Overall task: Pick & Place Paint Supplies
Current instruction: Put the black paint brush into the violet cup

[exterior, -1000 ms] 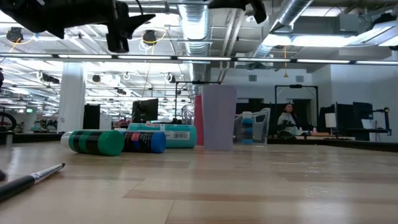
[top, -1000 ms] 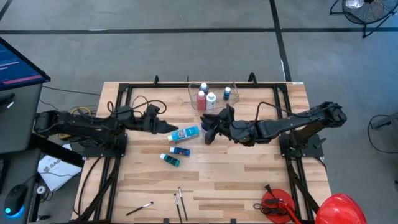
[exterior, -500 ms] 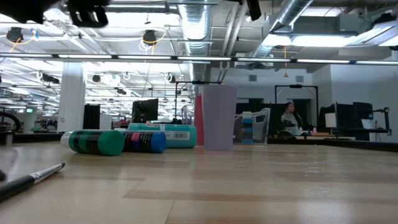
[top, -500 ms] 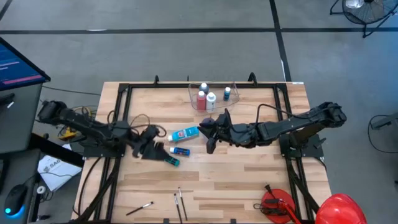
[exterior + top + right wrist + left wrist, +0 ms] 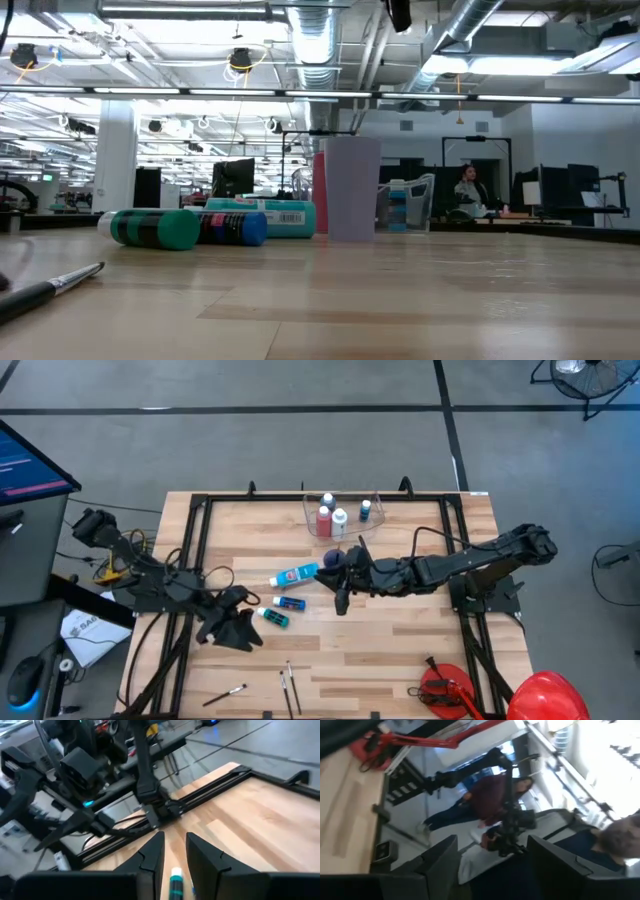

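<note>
Left tool (image 5: 235, 632) sits over the table's (image 5: 400, 645) 8 o'clock area, fingers (image 5: 440, 862) spread apart with nothing between them; its wrist view looks off the table edge toward people in the room. Right tool (image 5: 341, 600) hangs near table centre, fingers (image 5: 152, 855) drawn close with only a narrow slit between, empty; it is above and just to the 3 o'clock side of the loose bottles.

Loose paint supplies near centre, lying flat: large light blue tube (image 5: 297, 574), small blue bottle (image 5: 290, 603) just at its 6 o'clock, teal bottle (image 5: 272, 617) at 7 o'clock of that. The teal bottle lies between the two tools. Low view shows the same three lying side by side.

Clear tub (image 5: 312, 525) at 12 o'clock edge holds a red bottle (image 5: 324, 520) and other small white-capped bottles, upright. Blue-purple cup (image 5: 331, 559) stands just beside the right tool.

Brushes (image 5: 289, 685) lie at the 6 o'clock edge, one more brush (image 5: 224, 694) toward 7 o'clock.
</note>
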`<state>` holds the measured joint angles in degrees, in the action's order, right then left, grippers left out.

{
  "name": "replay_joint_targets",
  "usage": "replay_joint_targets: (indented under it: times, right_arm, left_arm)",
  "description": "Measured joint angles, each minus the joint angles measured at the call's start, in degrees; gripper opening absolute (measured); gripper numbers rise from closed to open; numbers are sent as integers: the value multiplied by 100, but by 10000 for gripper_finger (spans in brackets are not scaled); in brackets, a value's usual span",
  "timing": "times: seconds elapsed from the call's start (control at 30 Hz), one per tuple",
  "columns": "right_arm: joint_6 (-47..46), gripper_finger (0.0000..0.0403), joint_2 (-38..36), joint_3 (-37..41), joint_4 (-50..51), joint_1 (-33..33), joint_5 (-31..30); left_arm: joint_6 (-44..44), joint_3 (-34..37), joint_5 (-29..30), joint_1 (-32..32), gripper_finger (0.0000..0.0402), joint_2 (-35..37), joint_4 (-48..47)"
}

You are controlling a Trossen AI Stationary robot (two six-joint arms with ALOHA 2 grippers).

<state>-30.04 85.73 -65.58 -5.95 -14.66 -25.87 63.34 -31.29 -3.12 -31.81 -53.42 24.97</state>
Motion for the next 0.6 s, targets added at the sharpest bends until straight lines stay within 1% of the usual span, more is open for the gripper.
replay_joint_targets:
  times: [0.17,0.33,0.4,0.53,0.6]
  right_arm:
    - [-3,72,0,0,39,-1,575]
    - [-195,72,0,0,135,-75,1241]
    - [-195,72,0,0,189,-133,1383]
    - [-158,72,0,-1,320,-273,1406]
    - [-39,72,0,-2,388,-337,1405]
  left_arm:
    - [247,-562,429,-327,231,-333,-1030]
    - [845,-1149,537,-663,230,-1055,-1566]
    - [1089,-1414,537,-782,230,-1383,-1729]
    - [1481,-1971,522,-1004,229,-2033,-2022]
    - [1705,-2228,369,-1115,229,-2295,-2334]
